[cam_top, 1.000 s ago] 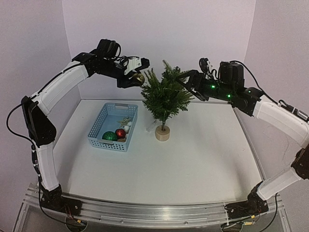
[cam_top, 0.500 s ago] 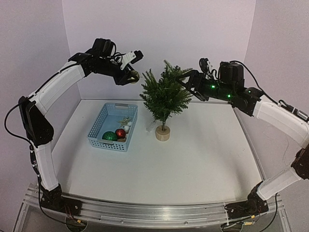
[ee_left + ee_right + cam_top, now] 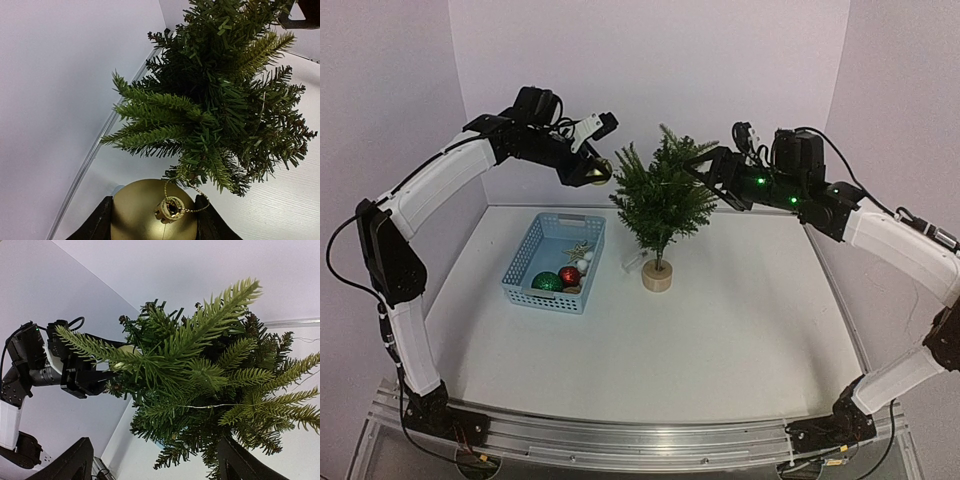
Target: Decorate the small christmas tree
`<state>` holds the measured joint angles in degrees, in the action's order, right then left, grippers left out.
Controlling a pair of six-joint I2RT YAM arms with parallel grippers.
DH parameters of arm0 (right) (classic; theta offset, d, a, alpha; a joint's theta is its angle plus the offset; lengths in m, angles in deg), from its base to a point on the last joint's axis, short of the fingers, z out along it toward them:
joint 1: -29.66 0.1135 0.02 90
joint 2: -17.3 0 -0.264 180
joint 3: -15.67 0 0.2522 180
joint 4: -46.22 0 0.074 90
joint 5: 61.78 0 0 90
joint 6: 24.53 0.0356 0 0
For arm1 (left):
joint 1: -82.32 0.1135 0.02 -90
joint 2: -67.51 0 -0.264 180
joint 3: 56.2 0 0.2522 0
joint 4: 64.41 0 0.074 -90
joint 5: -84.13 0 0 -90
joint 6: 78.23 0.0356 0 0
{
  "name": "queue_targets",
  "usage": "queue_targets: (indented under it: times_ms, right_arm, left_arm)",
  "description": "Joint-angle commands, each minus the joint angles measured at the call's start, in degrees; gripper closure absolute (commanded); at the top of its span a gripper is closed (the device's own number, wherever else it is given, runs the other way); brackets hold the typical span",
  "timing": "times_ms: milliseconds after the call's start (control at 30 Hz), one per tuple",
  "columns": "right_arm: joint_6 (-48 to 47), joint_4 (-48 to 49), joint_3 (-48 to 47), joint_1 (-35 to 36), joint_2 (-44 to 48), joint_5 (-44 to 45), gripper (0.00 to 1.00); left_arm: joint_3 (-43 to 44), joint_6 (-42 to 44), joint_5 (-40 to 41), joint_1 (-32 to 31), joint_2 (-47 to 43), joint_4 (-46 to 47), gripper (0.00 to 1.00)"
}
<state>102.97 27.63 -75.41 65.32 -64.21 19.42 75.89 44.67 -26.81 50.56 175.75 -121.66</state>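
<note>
The small christmas tree (image 3: 660,200) stands upright on its pale wooden disc base (image 3: 657,277) mid-table. My left gripper (image 3: 592,168) is shut on a gold ball ornament (image 3: 600,173) just left of the tree's upper branches. In the left wrist view the ball (image 3: 145,215) sits between the two dark fingers (image 3: 95,225), and its gold cord loop (image 3: 186,189) reaches up against a low branch tip of the tree (image 3: 220,110). My right gripper (image 3: 708,170) is at the tree's upper right and open. Its wide-spread fingers (image 3: 75,460) have branches (image 3: 200,370) hanging between them.
A light blue perforated basket (image 3: 532,245) sits left of the tree, holding a green ball (image 3: 547,282), a red ball (image 3: 570,275) and small pale ornaments. The back wall is close behind the tree and side walls flank the table.
My left gripper has drawn the gold ball slightly left and then a little lower beside the tree. The right arm and the tree have stayed put.
</note>
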Motion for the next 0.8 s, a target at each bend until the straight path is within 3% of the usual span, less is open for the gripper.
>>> queue_targets:
  times_ms: [0,767]
  right_arm:
    - [-0.1,1.5,0.1,-0.2,1.7,0.5,0.14]
    - [-0.3,1.6,-1.4,-0.2,0.8,-0.3,0.14]
  left_arm:
    - [0.0,-0.3,-1.8,-0.4,-2.7,-0.1,0.54]
    - [-3.8,0.4,-3.3,-1.0,-2.8,1.5,0.54]
